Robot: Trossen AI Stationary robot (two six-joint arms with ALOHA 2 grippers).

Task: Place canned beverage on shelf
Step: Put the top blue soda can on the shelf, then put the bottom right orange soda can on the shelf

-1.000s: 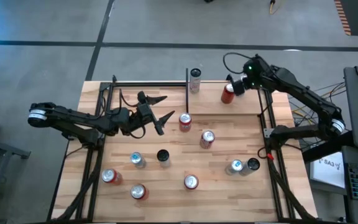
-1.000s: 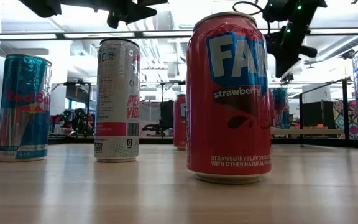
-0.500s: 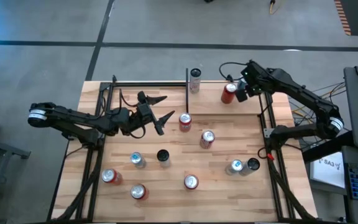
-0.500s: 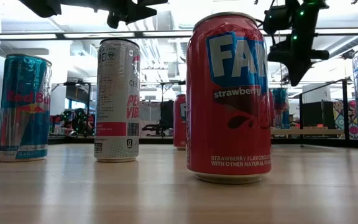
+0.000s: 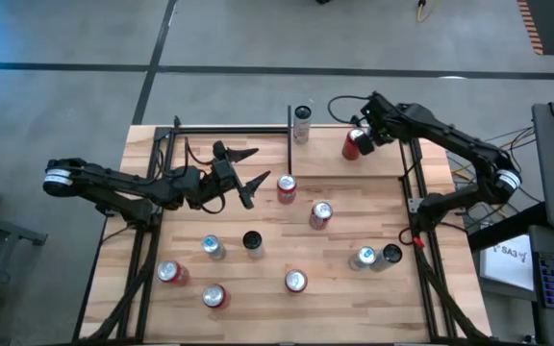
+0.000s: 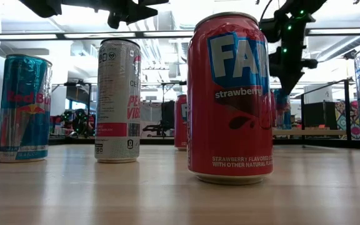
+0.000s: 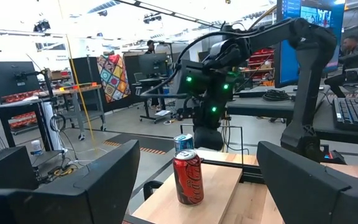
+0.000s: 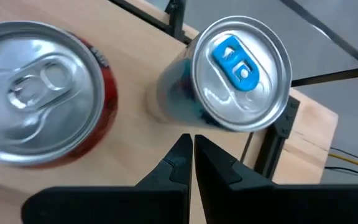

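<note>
The shelf (image 5: 385,165) is a light-wood board with black rods at the table's far right. A red can (image 5: 353,145) stands on it, with a blue-tabbed can (image 8: 241,71) upright close beside it. My right gripper (image 8: 193,147) is shut and empty. It points steeply down just above these two cans, its tips over the gap between them. In the low view the right gripper (image 6: 287,84) hangs a little above the blue can (image 6: 282,107). My left gripper (image 5: 261,163) hovers open and empty over the table's left middle, pointing toward the shelf.
A silver can (image 5: 302,123) stands by the upright post at the shelf's far left corner. Several more cans stand about the tabletop, among them a red one (image 5: 286,187) close to my left gripper and a pair (image 5: 377,257) near the right frame. Black frame rods run along both table sides.
My right gripper has sunk toward the blue-tabbed can on the shelf and tipped more steeply downward, staying shut. The cans have kept their places.
</note>
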